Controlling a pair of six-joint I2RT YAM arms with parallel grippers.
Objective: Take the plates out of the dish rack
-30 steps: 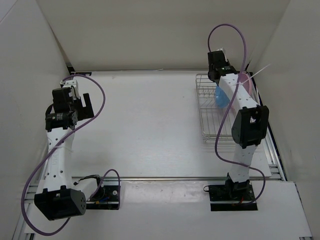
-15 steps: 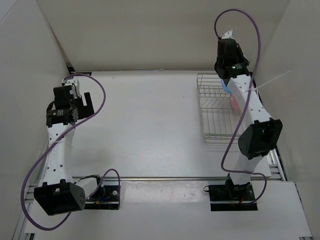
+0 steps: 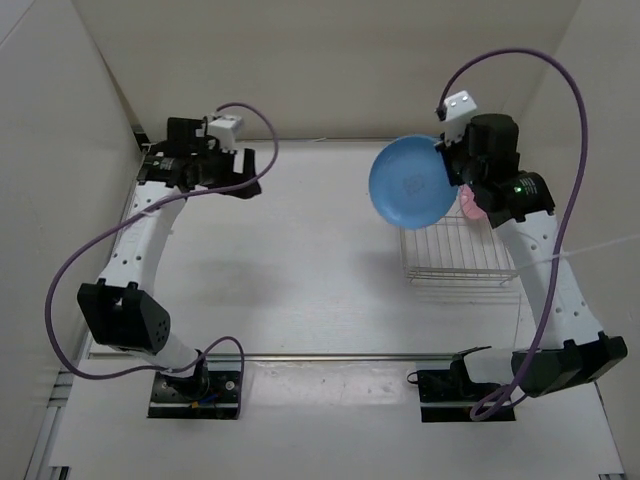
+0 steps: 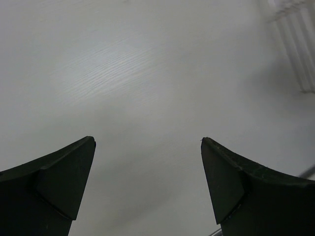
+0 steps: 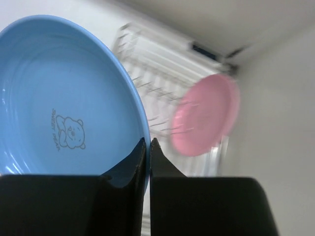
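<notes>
right jaws gripping blue plate (image 3: 410, 182), now raised off dish rack (image 3: 452, 256)

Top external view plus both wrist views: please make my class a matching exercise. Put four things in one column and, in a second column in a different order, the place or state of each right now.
Things
1. blue plate
2. pink plate
3. left tool
4. right tool

Place or state
A. standing in the dish rack
B. open, over the table
C. shut on a plate's rim
D. held in the air by its rim

Pairs: 1-D, 2-A, 3-B, 4-C
</notes>
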